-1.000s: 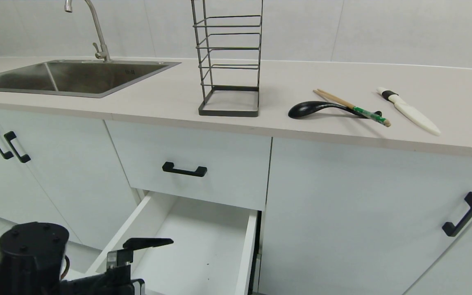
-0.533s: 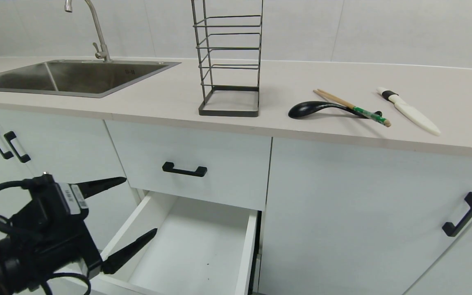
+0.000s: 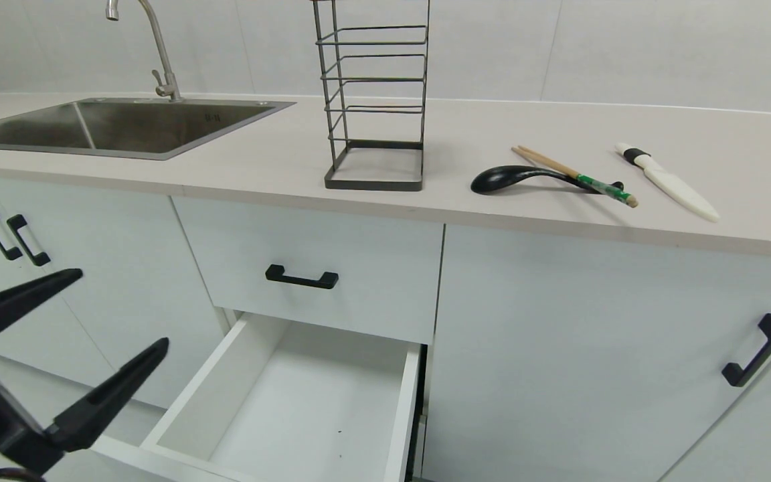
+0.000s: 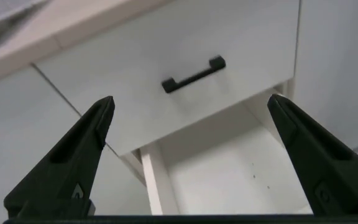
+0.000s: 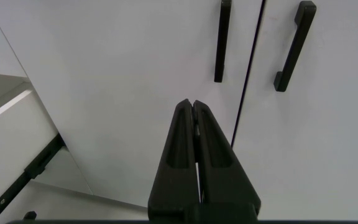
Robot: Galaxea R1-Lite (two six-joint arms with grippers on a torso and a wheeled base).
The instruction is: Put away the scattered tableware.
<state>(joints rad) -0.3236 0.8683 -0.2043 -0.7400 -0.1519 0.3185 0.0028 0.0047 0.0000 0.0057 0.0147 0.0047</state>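
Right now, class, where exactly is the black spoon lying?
In the head view the black spoon lies on the countertop, on the robot's right, between the wire rack and the white knife, with the chopsticks crossing its handle.

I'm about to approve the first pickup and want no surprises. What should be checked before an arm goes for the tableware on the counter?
1. Lower drawer pulled out: ok.
2. Left gripper open, holding nothing: ok.
3. Right gripper open for a grasp: not ok, it is shut.
4. Black spoon, chopsticks and white knife lying on the counter: ok.
5. Chopsticks free of the spoon: not ok, they cross its handle.
6. Knife within reach from here: cannot tell.
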